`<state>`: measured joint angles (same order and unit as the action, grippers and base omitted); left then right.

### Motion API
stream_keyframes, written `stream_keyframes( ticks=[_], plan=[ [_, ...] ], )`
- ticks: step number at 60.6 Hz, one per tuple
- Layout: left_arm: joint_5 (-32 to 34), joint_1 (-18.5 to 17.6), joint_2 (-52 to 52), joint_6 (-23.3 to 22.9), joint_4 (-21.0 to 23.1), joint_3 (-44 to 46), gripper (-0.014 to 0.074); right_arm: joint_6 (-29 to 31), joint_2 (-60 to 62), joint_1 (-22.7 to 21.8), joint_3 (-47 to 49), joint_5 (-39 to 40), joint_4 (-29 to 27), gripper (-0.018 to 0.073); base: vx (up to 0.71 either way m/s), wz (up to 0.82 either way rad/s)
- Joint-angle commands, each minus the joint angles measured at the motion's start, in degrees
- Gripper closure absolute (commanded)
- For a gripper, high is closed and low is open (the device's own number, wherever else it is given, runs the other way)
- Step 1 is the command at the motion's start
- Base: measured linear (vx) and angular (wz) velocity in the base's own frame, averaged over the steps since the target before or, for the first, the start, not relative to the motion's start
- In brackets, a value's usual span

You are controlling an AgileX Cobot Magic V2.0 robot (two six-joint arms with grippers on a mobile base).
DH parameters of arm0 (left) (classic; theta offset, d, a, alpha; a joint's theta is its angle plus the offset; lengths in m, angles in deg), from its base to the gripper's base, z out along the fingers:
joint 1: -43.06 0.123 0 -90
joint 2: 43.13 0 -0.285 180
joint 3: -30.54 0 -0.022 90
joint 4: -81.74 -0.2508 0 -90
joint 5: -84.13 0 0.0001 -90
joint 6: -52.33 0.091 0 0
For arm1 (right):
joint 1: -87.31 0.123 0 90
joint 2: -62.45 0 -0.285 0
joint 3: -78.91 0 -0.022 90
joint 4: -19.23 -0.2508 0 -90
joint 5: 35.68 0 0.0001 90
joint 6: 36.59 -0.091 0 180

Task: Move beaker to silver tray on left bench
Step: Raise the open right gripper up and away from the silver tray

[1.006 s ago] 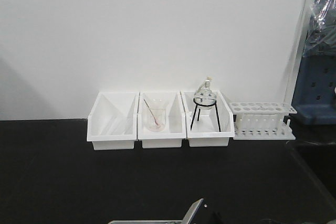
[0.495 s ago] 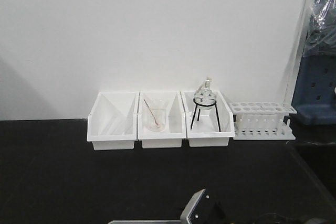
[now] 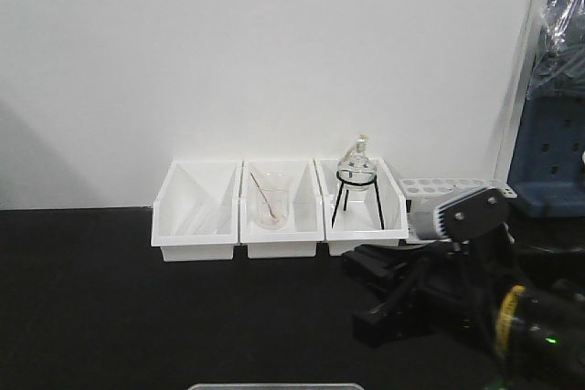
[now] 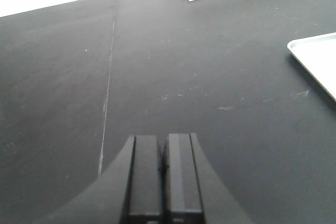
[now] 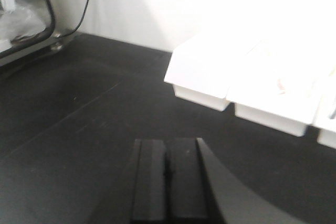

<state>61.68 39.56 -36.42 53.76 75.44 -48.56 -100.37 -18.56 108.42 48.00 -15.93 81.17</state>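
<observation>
Both claws are pressed together with nothing between them: the left claw (image 4: 163, 169) shows its two black fingers flush above bare bench, and the right claw (image 5: 169, 169) looks the same in its own wrist view, fingers touching, empty. Biggest thing in sight is the black bench (image 3: 110, 317), running the full width under a white wall. On the right of the front view, the right arm (image 3: 457, 289) fills the lower corner, dark and bulky with a grey housing on top, sitting in front of the white test-tube rack (image 3: 430, 185) and hiding most of it. Along the wall stand three white bins (image 3: 196, 226) side by side; the left one looks empty, the middle one holds a larger clear beaker (image 3: 271, 207) with a thin rod and pinkish residue, and the right one holds a round flask (image 3: 356, 166) on a black tripod stand. Now the silver tray (image 4: 320, 59): just its corner pokes in at the right edge of the left wrist view, flat on the bench, and a sliver of rim shows at the bottom of the front view. As for the small beaker, no view shows it.
</observation>
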Motion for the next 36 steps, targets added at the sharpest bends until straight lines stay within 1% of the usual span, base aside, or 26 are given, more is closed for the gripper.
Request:
stream_keyframes(
  ticks=[1,4,6,11,15,21,36],
  plan=[
    [4.7,-0.2,-0.4,-0.1,0.2,-1.1,0.0595,-9.8,9.3,-0.1,-1.0,-2.3,9.8,0.0576,0.0,0.0],
    [4.7,-0.2,-0.4,-0.1,0.2,-1.1,0.0595,-12.6,13.1,-0.1,-3.0,-3.1,14.4,0.0575,0.0,0.0],
    [4.7,-0.2,-0.4,-0.1,0.2,-1.1,0.0595,-14.2,15.7,-0.1,-4.5,-3.7,16.5,0.0574,0.0,0.0],
    [4.7,-0.2,-0.4,-0.1,0.2,-1.1,0.0595,-16.2,21.1,-0.1,-7.9,-5.8,19.4,0.0573,0.0,0.0],
    [4.7,-0.2,-0.4,-0.1,0.2,-1.1,0.0595,-16.1,24.7,-0.1,-10.0,-8.3,20.4,0.0573,0.0,0.0],
    [4.7,-0.2,-0.4,-0.1,0.2,-1.1,0.0595,-15.8,28.2,-0.1,-12.4,-11.8,20.4,0.0573,0.0,0.0],
    [4.7,-0.2,-0.4,-0.1,0.2,-1.1,0.0595,-15.8,31.9,-0.1,-14.8,-11.8,20.4,0.057,0.0,0.0]
  ],
)
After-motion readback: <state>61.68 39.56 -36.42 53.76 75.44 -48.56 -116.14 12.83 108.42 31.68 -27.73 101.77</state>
